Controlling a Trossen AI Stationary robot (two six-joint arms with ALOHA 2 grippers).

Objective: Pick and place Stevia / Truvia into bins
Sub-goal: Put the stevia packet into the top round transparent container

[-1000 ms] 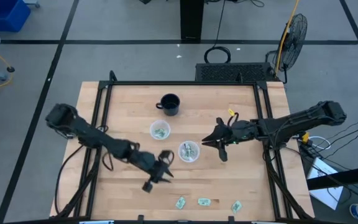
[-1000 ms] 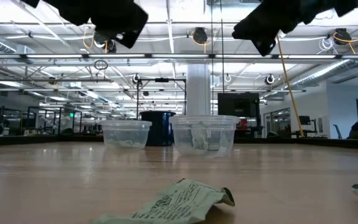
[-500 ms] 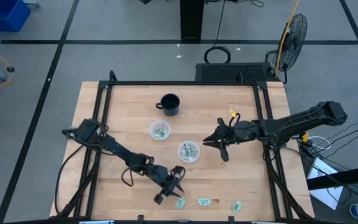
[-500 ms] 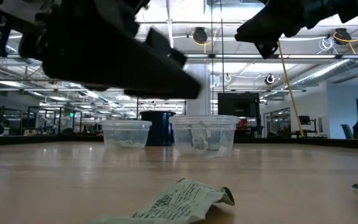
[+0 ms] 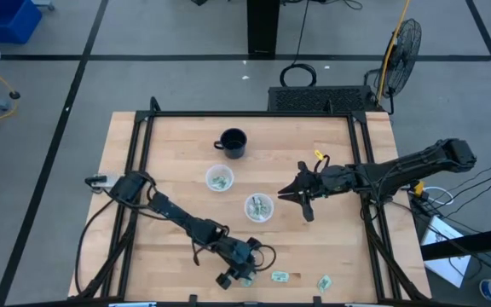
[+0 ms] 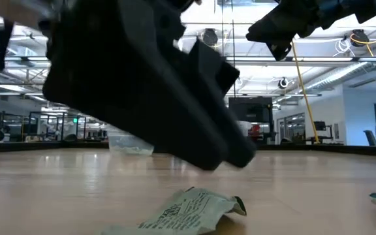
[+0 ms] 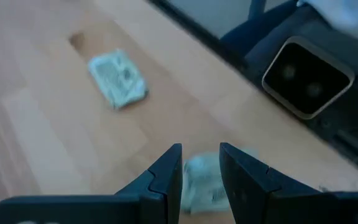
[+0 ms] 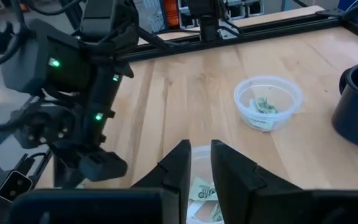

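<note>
Three light green and white Stevia packets lie flat near the table's near edge. One packet [image 5: 280, 276] and another [image 5: 323, 282] lie in the open. The third [image 7: 202, 184] lies right under my left gripper [image 5: 242, 274], which is open with a narrow gap [image 7: 201, 158] and hangs just above it [image 6: 188, 209]. Two clear cups hold packets: one [image 5: 220, 179] farther back, one [image 5: 258, 207] mid-table. My right gripper [image 5: 285, 195] hovers beside the mid-table cup [image 8: 197, 186], open by a narrow gap and holding nothing.
A black mug [image 5: 233, 142] stands toward the far edge behind the cups. A black frame [image 5: 140, 145] runs round the table. The camera housing [image 7: 306, 76] sits at the near edge beyond the packets. Bare wood lies on the table's left and far right.
My left arm has swung from mid-table toward the near edge and to the right, coming down over the leftmost loose packet. In the low view it now hides most of the nearer cup. The packets and cups have stayed where they were.
</note>
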